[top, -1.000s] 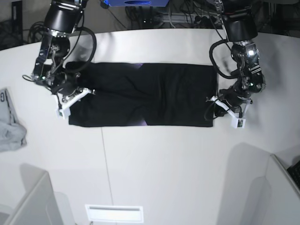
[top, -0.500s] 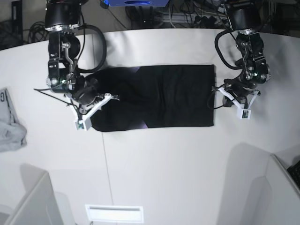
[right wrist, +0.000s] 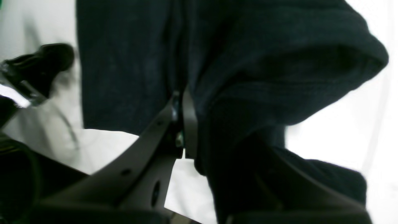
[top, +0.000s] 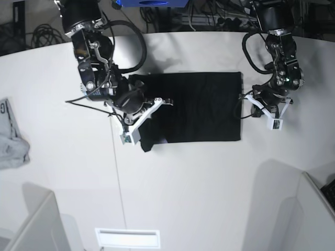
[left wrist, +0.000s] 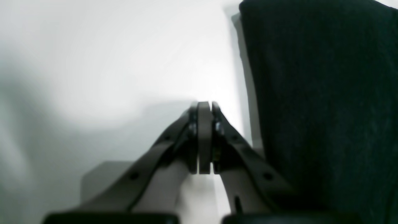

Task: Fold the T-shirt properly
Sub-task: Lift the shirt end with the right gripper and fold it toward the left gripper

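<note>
The black T-shirt point(top: 201, 107) lies flat on the white table point(top: 172, 178), plain side up, with its left end lifted and doubled over toward the right. My right gripper point(top: 149, 117) is shut on that lifted end; in the right wrist view its fingertips point(right wrist: 183, 99) pinch a bunched fold of the T-shirt point(right wrist: 264, 62). My left gripper point(top: 260, 111) hovers above the bare table just off the shirt's right edge. In the left wrist view, the left gripper point(left wrist: 205, 107) is shut on nothing, with the T-shirt point(left wrist: 326, 93) beside it.
A small light grey garment point(top: 10, 141) lies at the table's far left edge. White partitions stand at the lower left point(top: 31, 225) and lower right point(top: 309, 209). Cables point(top: 209, 18) run behind the table's back edge.
My right gripper has carried the shirt's left end rightward over the rest, so the visible cloth is shorter. The left gripper has stayed shut beside the right edge, shifting only slightly.
</note>
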{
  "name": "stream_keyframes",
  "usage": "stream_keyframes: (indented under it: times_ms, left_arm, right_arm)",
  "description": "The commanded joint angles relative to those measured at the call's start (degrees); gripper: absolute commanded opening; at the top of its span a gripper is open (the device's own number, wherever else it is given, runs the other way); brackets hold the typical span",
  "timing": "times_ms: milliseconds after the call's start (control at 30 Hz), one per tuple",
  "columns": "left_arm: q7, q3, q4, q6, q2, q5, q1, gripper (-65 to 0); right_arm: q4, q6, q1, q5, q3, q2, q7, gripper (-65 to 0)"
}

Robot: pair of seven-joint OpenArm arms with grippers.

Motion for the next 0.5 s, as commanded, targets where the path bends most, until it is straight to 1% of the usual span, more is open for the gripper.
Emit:
stream_keyframes:
  times_ms: [0,100,200,333,467]
  left_arm:
    - [1.03,0.21,0.63,-0.26,-0.14,0.18,0.10,-65.0]
    - [1.03,0.12,0.71,-0.26,1.09,0.26,0.19,-65.0]
    - [1.03,0.38,0.71,-0.26,1.27,0.26,0.90,-65.0]
    - [1.03,0.21,0.80,-0.26,2.50,0.18,1.34,-65.0]
    - [1.03,0.38,2.38,-0.26,2.77,0.18,2.13,-65.0]
  right_arm:
    - [1.21,0.04,0.97,0.44,-0.25,-0.94,0.88,-65.0]
    - [1.39,0.04,1.06,0.44,-2.27,-2.61,0.97,-65.0]
    - [1.30,0.04,1.15,0.36,-3.77,-4.72,1.06,-65.0]
    - [1.21,0.04,1.15,0.27,-3.77,-6.47,1.14,-65.0]
    - [0.33,0.04,2.12,0.27,-3.77,-8.32,1.23,-65.0]
